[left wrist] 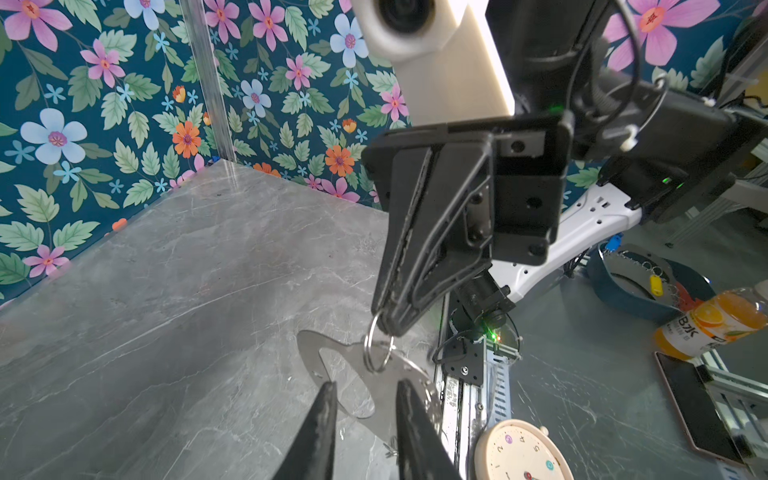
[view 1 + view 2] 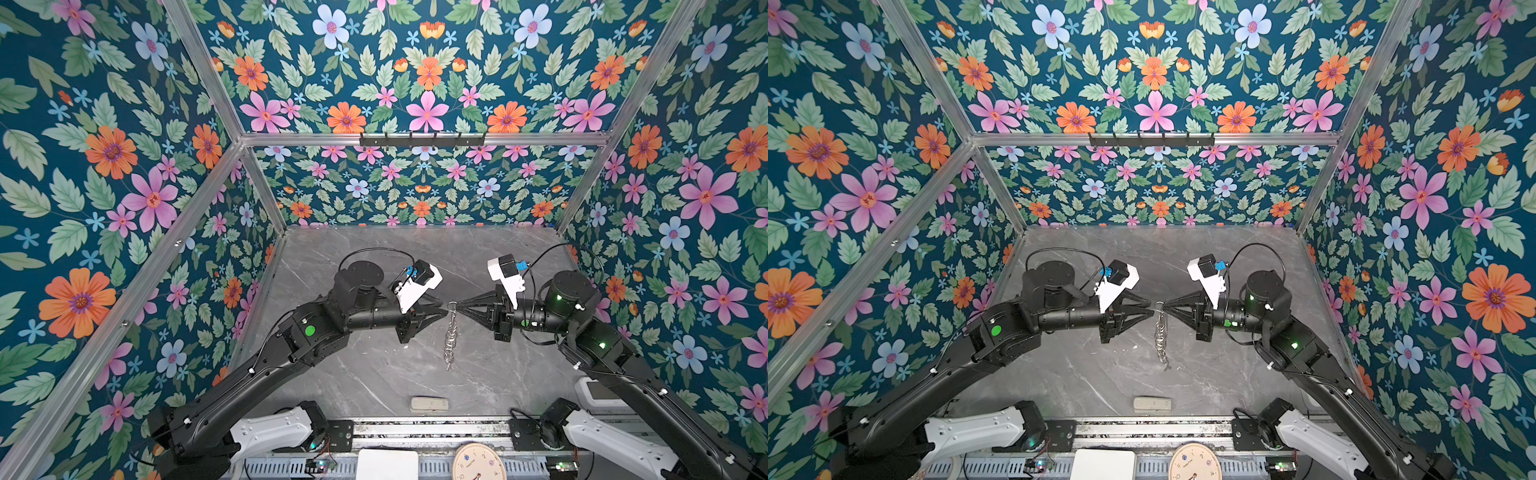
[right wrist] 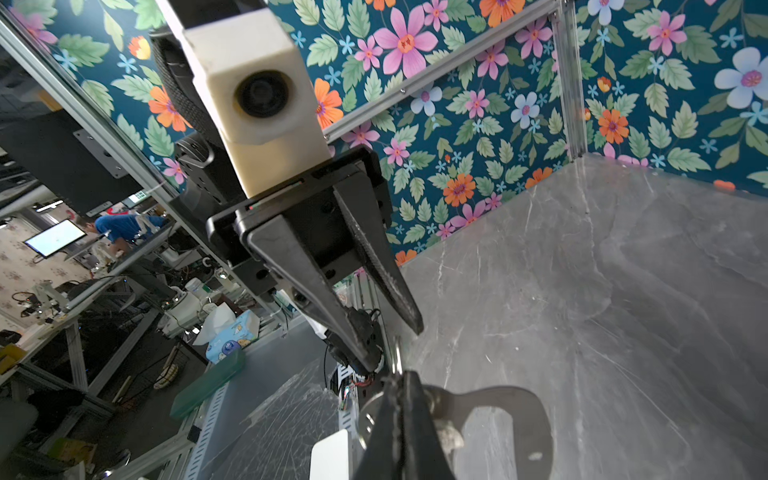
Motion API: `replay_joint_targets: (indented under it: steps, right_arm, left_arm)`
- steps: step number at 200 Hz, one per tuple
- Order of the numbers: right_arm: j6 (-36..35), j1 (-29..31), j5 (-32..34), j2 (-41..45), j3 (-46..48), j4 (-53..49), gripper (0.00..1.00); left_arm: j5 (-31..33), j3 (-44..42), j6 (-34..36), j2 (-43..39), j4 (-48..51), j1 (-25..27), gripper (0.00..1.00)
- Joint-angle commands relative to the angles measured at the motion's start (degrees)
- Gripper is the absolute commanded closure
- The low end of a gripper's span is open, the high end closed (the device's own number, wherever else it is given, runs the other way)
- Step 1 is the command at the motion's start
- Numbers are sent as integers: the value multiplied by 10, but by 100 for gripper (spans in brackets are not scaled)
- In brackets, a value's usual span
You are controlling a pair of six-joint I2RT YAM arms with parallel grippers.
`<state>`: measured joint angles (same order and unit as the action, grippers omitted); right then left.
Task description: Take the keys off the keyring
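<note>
The keyring [image 2: 451, 306] hangs above the table between the two arms in both top views. Its chain [image 2: 450, 345] dangles below it. My right gripper [image 2: 458, 306] is shut on the silver ring [image 1: 377, 347]. The ring's flat grey loop [image 1: 328, 365] hangs under it and also shows in the right wrist view as the grey loop [image 3: 528, 415]. My left gripper [image 1: 365, 384] is open by a narrow gap, its tips just short of the ring and holding nothing. I cannot pick out the keys among the hanging metal.
A pale beige block [image 2: 429, 404] lies near the front edge of the grey marble table [image 2: 374, 374]. A round clock [image 2: 478, 463] and a white pad [image 2: 386, 464] sit on the rail in front. Floral walls close in three sides.
</note>
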<state>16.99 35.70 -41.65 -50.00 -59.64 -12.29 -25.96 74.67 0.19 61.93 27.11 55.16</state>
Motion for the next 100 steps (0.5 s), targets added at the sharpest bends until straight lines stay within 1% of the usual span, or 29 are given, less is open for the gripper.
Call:
replay_joint_targets:
  steps: [1, 31, 45, 61, 100]
  right_arm:
    - [-59, 1, 18, -12, -37, -120, 100]
    - [-78, 0, 22, -32, -72, -167, 100]
    - [-83, 0, 13, -37, -80, -173, 100]
    - [-88, 0, 10, -38, -85, -177, 100]
    - [-88, 0, 7, -43, -94, -178, 100]
  left_arm:
    - [0, 9, 16, 3, 22, -5, 72]
    - [-31, 23, 27, 18, 24, -16, 72]
    - [-43, 28, 30, 29, 27, -21, 72]
    - [-69, 32, 30, 39, 24, -28, 72]
    - [-114, 40, 27, 64, 21, -30, 73]
